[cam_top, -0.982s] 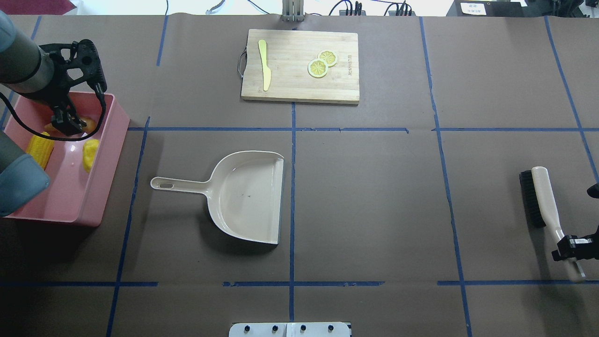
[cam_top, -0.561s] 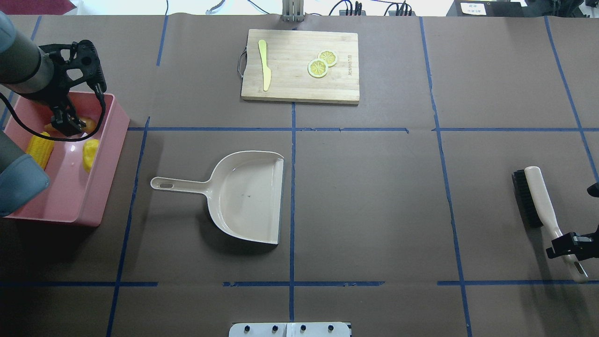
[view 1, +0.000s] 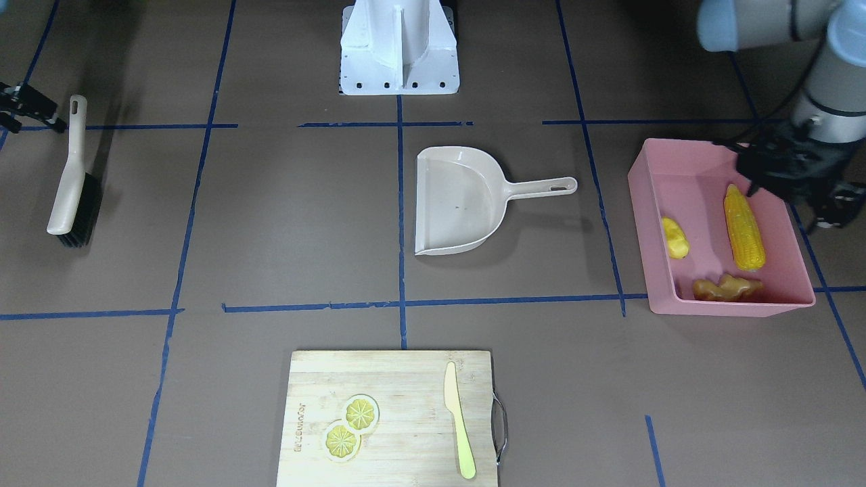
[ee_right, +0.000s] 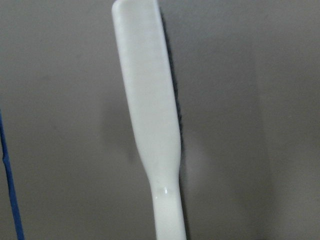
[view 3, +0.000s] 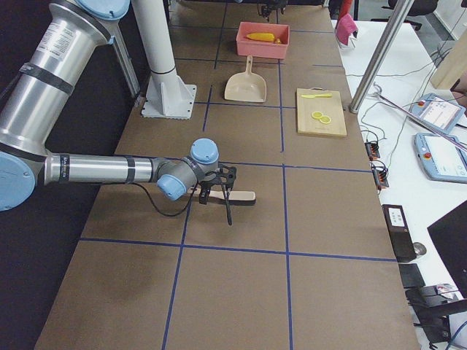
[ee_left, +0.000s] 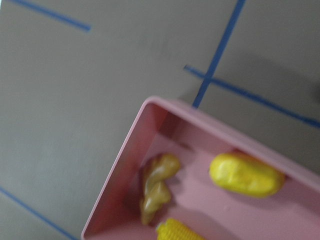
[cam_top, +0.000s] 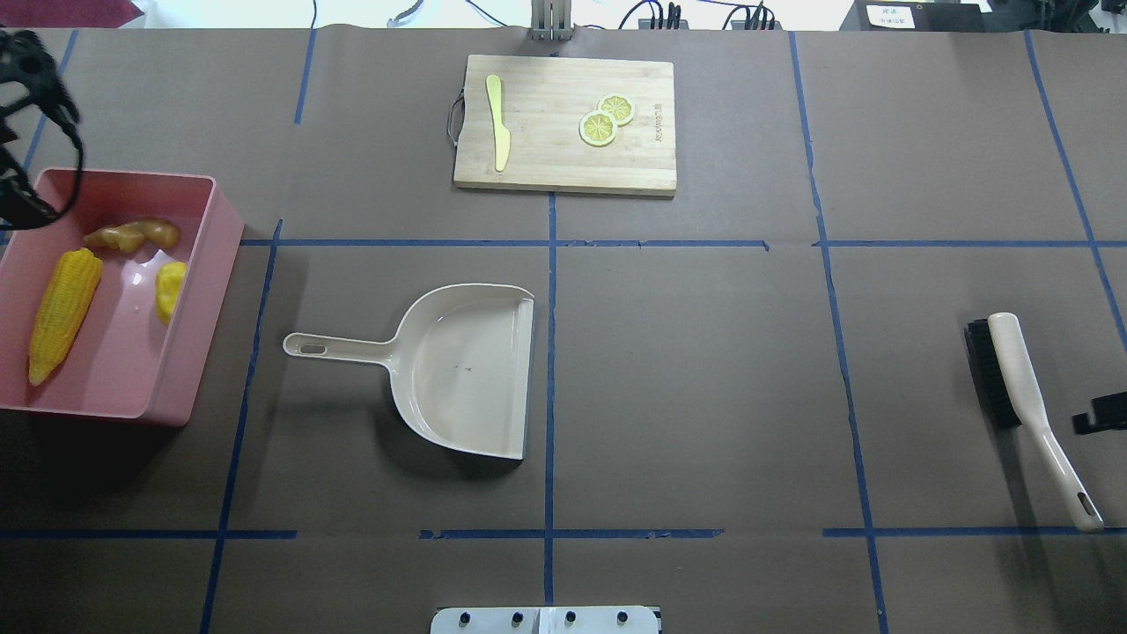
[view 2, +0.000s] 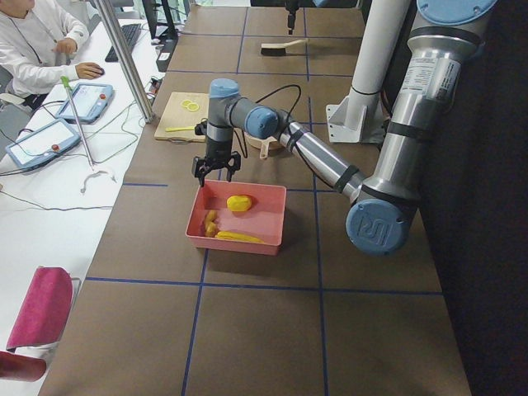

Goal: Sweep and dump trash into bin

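The pink bin (cam_top: 198,291) stands at the table's left and also shows in the front view (view 1: 643,203). Inside it lie the corn cob (cam_top: 62,313), the ginger root (cam_top: 132,235) and the small yellow potato-like piece (cam_top: 170,289). My left gripper (cam_top: 16,204) hangs open and empty over the bin's far left corner, at the view's edge. It also shows in the front view (view 1: 788,177). My right gripper (cam_top: 1101,421) is open, just right of the brush (cam_top: 1021,396), and not touching it.
The beige dustpan (cam_top: 458,370) lies empty at mid-table, handle pointing toward the bin. The brush lies flat at the far right. A wooden cutting board (cam_top: 563,167) with a pale knife (cam_top: 498,119) and lemon slices (cam_top: 606,121) sits at the back.
My left arm has pulled back to the left, uncovering most of the bin. My right gripper has let go of the brush handle and moved right. The brush now lies on the table.
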`<state>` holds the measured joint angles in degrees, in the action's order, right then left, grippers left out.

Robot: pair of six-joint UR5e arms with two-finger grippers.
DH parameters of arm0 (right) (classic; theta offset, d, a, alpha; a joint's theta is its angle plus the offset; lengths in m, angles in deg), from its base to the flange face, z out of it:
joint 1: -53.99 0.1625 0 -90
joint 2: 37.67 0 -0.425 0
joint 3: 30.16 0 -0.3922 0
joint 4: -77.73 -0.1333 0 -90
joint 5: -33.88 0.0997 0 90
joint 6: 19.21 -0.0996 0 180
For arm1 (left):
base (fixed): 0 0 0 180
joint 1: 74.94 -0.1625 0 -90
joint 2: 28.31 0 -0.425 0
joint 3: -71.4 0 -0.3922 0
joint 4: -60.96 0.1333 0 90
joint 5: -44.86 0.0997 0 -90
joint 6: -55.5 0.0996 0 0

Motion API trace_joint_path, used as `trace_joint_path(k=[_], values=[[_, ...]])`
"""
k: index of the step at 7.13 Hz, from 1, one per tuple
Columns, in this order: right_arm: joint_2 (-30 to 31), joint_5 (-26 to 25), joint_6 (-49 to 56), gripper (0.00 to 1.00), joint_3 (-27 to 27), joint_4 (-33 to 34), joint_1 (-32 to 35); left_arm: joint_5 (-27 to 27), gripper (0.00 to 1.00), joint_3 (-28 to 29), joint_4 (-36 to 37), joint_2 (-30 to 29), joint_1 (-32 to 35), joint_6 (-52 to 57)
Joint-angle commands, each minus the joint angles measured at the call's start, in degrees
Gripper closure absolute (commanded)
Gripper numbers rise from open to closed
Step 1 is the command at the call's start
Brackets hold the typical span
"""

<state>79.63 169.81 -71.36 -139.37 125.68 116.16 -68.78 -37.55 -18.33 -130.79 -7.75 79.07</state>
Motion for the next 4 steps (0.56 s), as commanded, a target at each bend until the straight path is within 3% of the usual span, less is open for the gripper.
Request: trace_joint_path(k=[1,3,4], values=[[-0.3,5.0,12.8,0.0,5.6,0.6,10.8,-10.3,0.0,9.4,0.0,1.7,12.0,0.0],[-1.4,5.0,21.4,0.0,8.7,4.2,15.6,-18.5,0.0,17.2,0.0,3.0,20.7,-0.4],[-2.9,5.0,28.3,0.0,8.6,10.9,18.9,-22.6,0.0,20.0,-0.6,4.7,22.8,-7.2]])
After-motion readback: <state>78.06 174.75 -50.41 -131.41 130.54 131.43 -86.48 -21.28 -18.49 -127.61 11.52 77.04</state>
